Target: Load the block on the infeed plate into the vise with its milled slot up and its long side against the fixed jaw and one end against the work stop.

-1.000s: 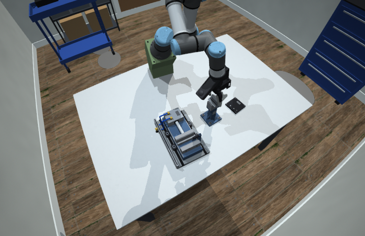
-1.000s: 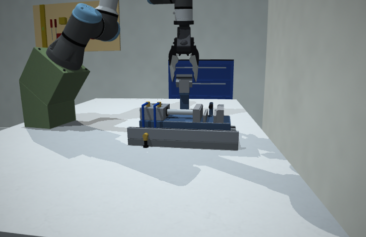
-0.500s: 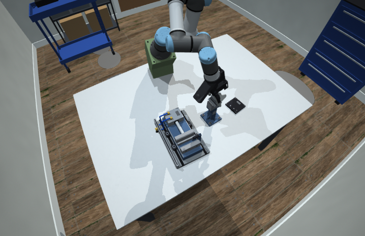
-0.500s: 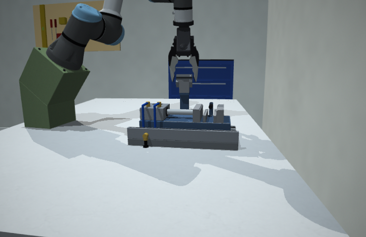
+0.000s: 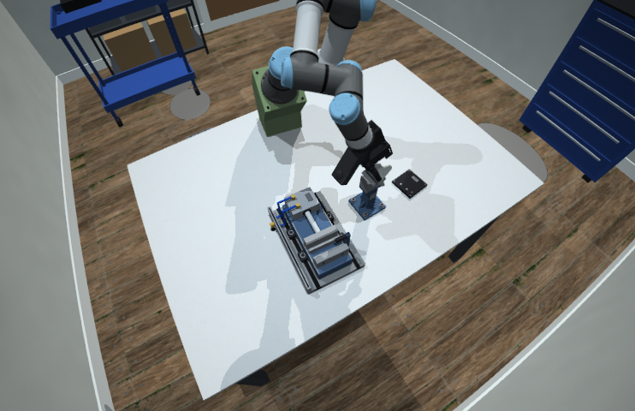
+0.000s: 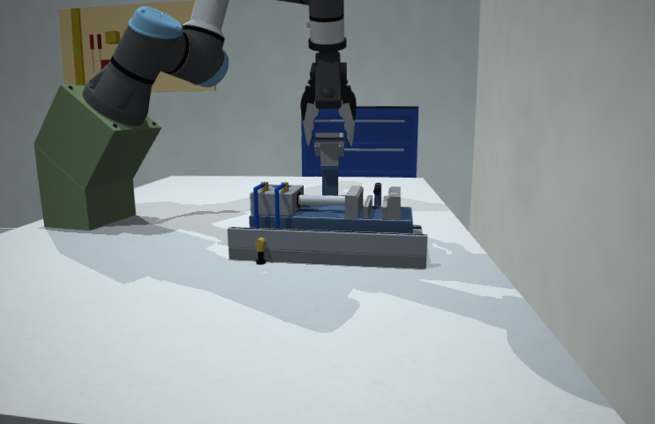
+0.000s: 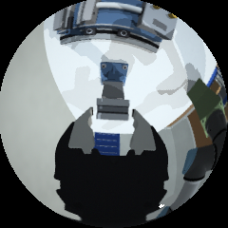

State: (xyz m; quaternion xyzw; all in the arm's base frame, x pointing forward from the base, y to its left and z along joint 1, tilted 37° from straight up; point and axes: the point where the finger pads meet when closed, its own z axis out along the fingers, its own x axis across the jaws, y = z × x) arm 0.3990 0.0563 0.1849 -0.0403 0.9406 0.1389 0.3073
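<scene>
Top view: gripper (image 5: pixel 376 175) (image 6: pixel 329 144) (image 7: pixel 112 108) over the V-block (image 5: pixel 368 185) (image 6: pixel 329 155) (image 7: pixel 112 90), its fingers parted; part and block blend into one grey shape here. Infeed plate (image 5: pixel 409 184) lies near the V-block's foot, on the white table (image 5: pixel 206 300) (image 6: pixel 188 350) (image 7: pixel 71 71). Vise (image 5: pixel 335 266) (image 6: pixel 313 223) (image 7: pixel 119 19) apart from the block, gap between its moving jaw (image 5: pixel 320 237) (image 6: pixel 353 202) and fixed jaw (image 5: pixel 331 255) (image 6: pixel 394 203). Exterior view: part (image 6: pixel 329 135) (image 7: pixel 113 109) sits atop the V-block, one fingertip to each side of it, pincer spread, not clamped. Wrist view: part lies crosswise between the spread tips; a dark band runs along it, but slot direction cannot be told. Contact between tips and part unclear.
</scene>
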